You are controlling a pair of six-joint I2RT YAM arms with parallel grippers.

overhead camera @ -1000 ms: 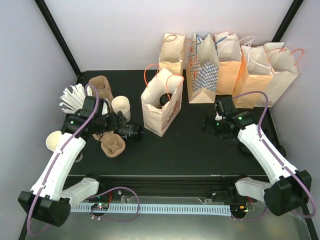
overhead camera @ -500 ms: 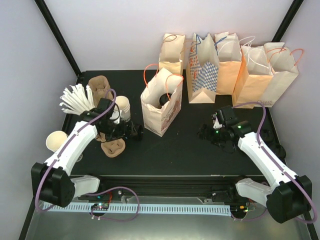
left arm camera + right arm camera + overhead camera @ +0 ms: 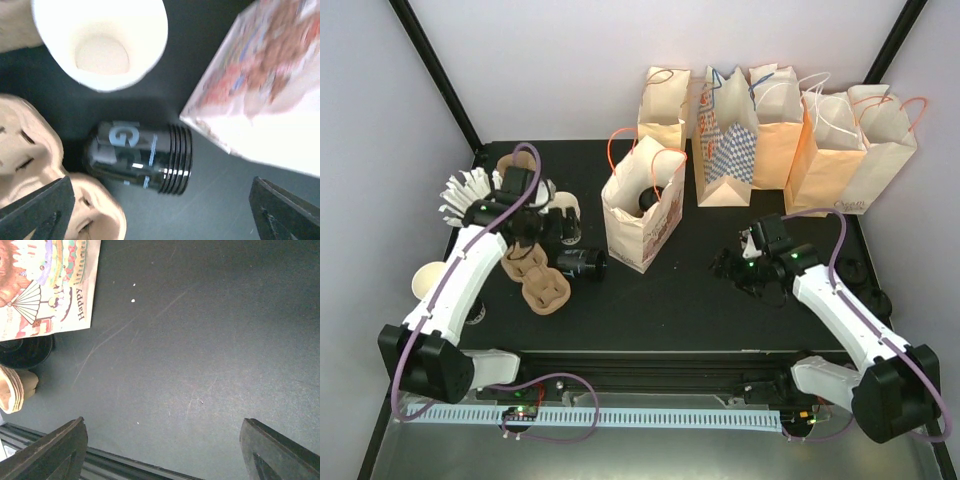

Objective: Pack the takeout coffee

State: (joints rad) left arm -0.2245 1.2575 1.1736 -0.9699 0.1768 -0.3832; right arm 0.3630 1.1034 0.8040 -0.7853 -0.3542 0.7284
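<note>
Left gripper (image 3: 160,215) has pulled back from the black cylinder (image 3: 582,263) toward the cream cup (image 3: 100,42), jaws wide, nothing held; right gripper (image 3: 162,450) barely shifts, spread open and empty over the worktop (image 3: 200,365); takeout coffee (image 3: 648,200) sits inside the open printed bag (image 3: 638,240), only its black lid showing; cream cup is empty; cylinder lies on its side beside the pulp carriers (image 3: 545,292).

"Happy" on printed bag (image 3: 50,285); "G" on black tumbler (image 3: 139,157)
</note>
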